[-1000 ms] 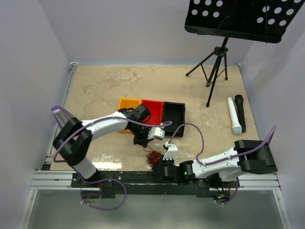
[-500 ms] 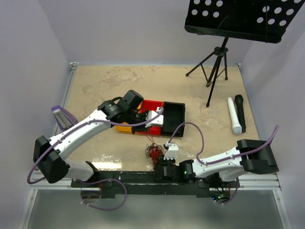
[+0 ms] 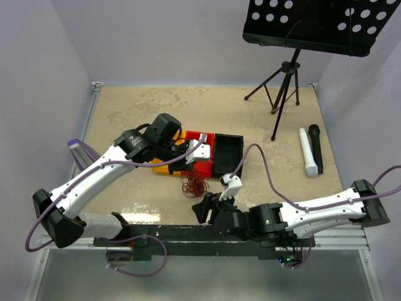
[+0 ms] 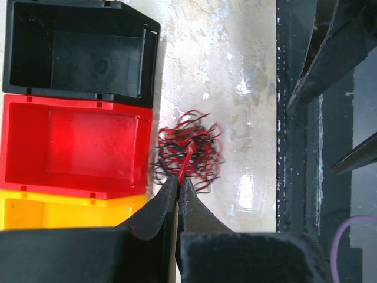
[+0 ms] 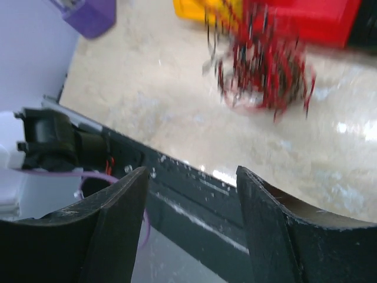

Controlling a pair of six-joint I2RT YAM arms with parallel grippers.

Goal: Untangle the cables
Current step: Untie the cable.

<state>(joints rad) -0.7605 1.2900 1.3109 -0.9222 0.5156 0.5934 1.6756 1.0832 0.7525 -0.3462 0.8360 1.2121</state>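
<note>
Left gripper: closed, its fingertips pinched on one red strand that rises out of the snarl.
Right gripper: jaws stand wide apart with nothing between them; it is raised well above the table, close to the near edge.
Cables: a red and black curly clump directly below the left gripper and beyond the right one; they look raised, though whether they clear the table is hard to tell.
Bins: black bin, red bin and yellow bin in a row, the clump just beside the red one.
Table: pale, mottled and glossy.
</note>
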